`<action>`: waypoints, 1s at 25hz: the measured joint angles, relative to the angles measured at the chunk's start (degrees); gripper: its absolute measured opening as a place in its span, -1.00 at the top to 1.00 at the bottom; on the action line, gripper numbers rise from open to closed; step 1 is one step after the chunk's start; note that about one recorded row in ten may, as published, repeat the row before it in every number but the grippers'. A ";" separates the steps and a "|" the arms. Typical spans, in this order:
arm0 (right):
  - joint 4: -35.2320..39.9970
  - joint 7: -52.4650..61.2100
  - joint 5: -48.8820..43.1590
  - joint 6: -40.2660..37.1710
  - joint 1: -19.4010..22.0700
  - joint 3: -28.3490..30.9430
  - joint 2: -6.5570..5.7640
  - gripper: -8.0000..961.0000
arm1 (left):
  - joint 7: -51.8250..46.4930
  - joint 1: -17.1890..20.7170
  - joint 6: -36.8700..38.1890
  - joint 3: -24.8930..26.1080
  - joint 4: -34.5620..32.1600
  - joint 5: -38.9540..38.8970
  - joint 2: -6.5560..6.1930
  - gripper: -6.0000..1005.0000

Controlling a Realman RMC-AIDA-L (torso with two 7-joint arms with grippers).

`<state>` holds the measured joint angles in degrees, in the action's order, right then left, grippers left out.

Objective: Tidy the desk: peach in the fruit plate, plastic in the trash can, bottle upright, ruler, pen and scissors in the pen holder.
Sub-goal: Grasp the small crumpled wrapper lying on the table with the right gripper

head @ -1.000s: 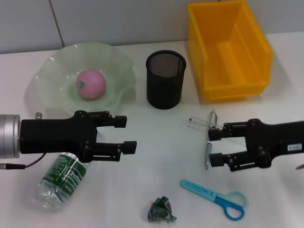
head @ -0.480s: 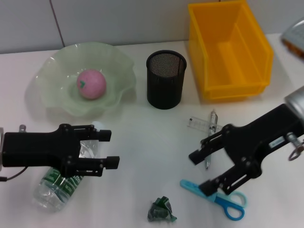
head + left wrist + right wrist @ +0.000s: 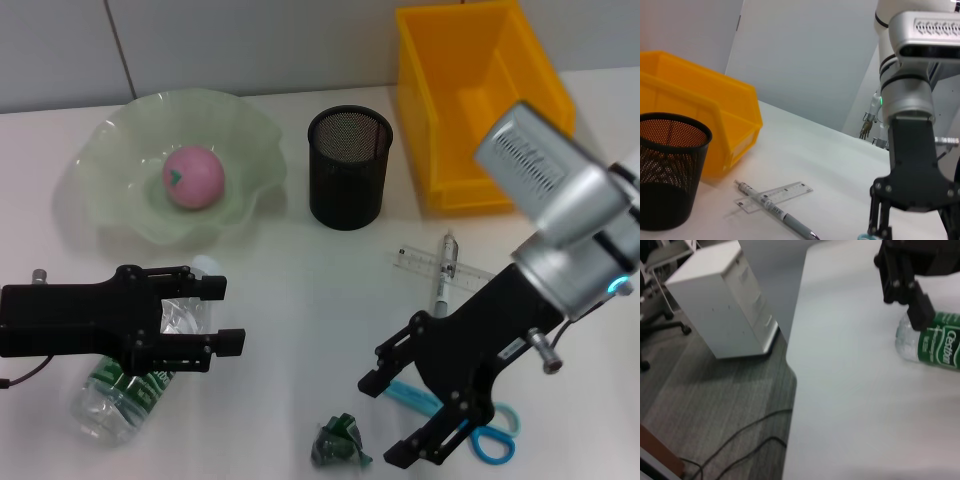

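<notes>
The pink peach [image 3: 192, 177] lies in the green fruit plate [image 3: 120, 205]. A clear bottle [image 3: 125, 388] with a green label lies on its side at the front left, also seen as the bottle [image 3: 935, 342] in the right wrist view. My left gripper [image 3: 222, 314] is open, its fingers above the bottle. The crumpled green plastic [image 3: 340, 443] sits at the front middle. Open and just right of the plastic, my right gripper [image 3: 388, 420] hangs over the blue scissors [image 3: 490, 440]. Ruler [image 3: 430, 262] and pen [image 3: 440, 285] lie crossed, right of the black mesh pen holder [image 3: 348, 167].
The yellow bin [image 3: 480, 105] serving as trash can stands at the back right, beside the pen holder [image 3: 665, 175]. The right wrist view shows the table's edge, carpet with cables and a white cabinet [image 3: 725, 305] beyond it.
My right arm has swung forward and turned, carrying its open gripper from beside the pen to over the scissors near the plastic. The left gripper drew back left over the bottle, then held still.
</notes>
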<state>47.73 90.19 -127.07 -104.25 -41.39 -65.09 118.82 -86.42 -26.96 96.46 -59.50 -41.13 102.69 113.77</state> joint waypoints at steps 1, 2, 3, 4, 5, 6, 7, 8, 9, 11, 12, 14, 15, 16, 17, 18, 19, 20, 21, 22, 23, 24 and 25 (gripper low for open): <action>-0.42 -0.49 0.08 1.17 0.05 -0.85 0.08 -0.60 | -0.03 0.00 -0.01 0.00 0.01 0.00 0.02 -0.54; -1.23 -1.35 0.20 2.49 0.04 -1.61 0.20 -0.60 | -0.06 0.01 -0.02 0.00 0.02 0.00 0.06 -0.54; -1.55 -1.64 0.22 2.89 0.01 -1.77 0.23 -0.60 | -0.09 0.06 -0.03 0.00 0.05 0.00 0.09 -0.54; -2.59 -2.90 0.29 4.19 -0.20 -1.99 0.33 -0.60 | -0.11 0.09 -0.03 0.00 0.07 0.00 0.13 -0.54; -2.59 -2.90 0.29 4.19 -0.20 -1.99 0.33 -0.60 | -0.11 0.14 -0.04 0.00 0.09 0.00 0.16 -0.54; -3.01 -3.40 0.43 4.89 -0.25 -2.25 0.36 -0.60 | -0.13 0.20 -0.04 0.00 0.09 0.00 0.20 -0.54; -3.34 -3.84 0.61 5.41 -0.29 -2.62 0.37 -0.60 | -0.13 0.20 -0.04 0.00 0.09 0.00 0.20 -0.54; -3.70 -4.30 0.85 6.05 -0.36 -3.18 0.38 -0.60 | -0.18 0.28 -0.05 0.12 0.09 -0.01 0.27 -0.54; -4.41 -4.96 1.28 7.18 -0.55 -4.47 0.38 -0.60 | -0.20 0.30 -0.04 0.31 0.09 -0.01 0.30 -0.54; -4.69 -5.16 1.40 7.68 -0.65 -5.01 0.39 -0.60 | -0.21 0.34 -0.01 0.71 0.09 -0.01 0.33 -0.54; -4.96 -5.42 1.53 8.18 -0.70 -5.59 0.40 -0.60 | -0.21 0.34 -0.01 0.71 0.09 -0.01 0.33 -0.54; -5.60 -6.21 1.90 9.52 -0.84 -6.84 0.52 -0.60 | -0.23 0.45 0.32 1.38 0.09 -0.02 0.40 -0.54; -5.79 -6.52 2.03 9.98 -0.88 -7.17 0.55 -0.60 | -0.23 0.45 0.32 1.38 0.09 -0.02 0.40 -0.54; -5.79 -6.52 2.03 9.98 -0.88 -7.17 0.55 -0.60 | -0.23 0.49 0.33 1.38 0.08 -0.05 0.40 -0.54; -6.01 -6.75 2.31 10.49 -0.93 -7.67 0.58 -0.60 | -0.23 0.50 0.33 1.38 0.09 -0.07 0.40 -0.54; -6.24 -6.91 2.72 10.99 -1.03 -8.26 0.60 -0.60 | -0.23 0.53 0.34 1.39 0.09 -0.10 0.40 -0.54; -6.89 -7.02 3.70 12.04 -1.39 -9.66 0.60 -0.60 | -0.22 0.57 0.35 1.39 0.09 -0.13 0.40 -0.54; -6.89 -7.02 3.70 12.04 -1.39 -9.66 0.60 -0.60 | -0.20 0.63 0.35 1.40 0.12 -0.19 0.41 -0.54; -7.33 -7.18 4.22 12.61 -1.63 -10.41 0.61 -0.60 | -0.18 0.66 0.36 1.40 0.14 -0.22 0.43 -0.54; -7.68 -7.38 4.49 13.09 -1.79 -10.91 0.62 -0.60 | -0.16 0.71 0.37 1.41 0.14 -0.25 0.45 -0.54; -8.04 -7.61 4.69 13.57 -1.92 -11.36 0.63 -0.60 | -0.14 0.73 0.37 1.41 0.15 -0.28 0.47 -0.54; -8.86 -8.11 4.90 14.76 -2.19 -12.21 0.67 -0.60 | -0.12 0.82 0.39 1.41 0.17 -0.36 0.49 -0.54; -8.86 -8.11 4.90 14.76 -2.19 -12.21 0.67 -0.60 | -0.12 0.86 0.40 1.40 0.17 -0.36 0.49 -0.54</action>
<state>38.87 82.08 -122.17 -89.48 -43.58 -77.30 119.49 -86.53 -26.09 96.86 -58.09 -40.96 102.33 114.26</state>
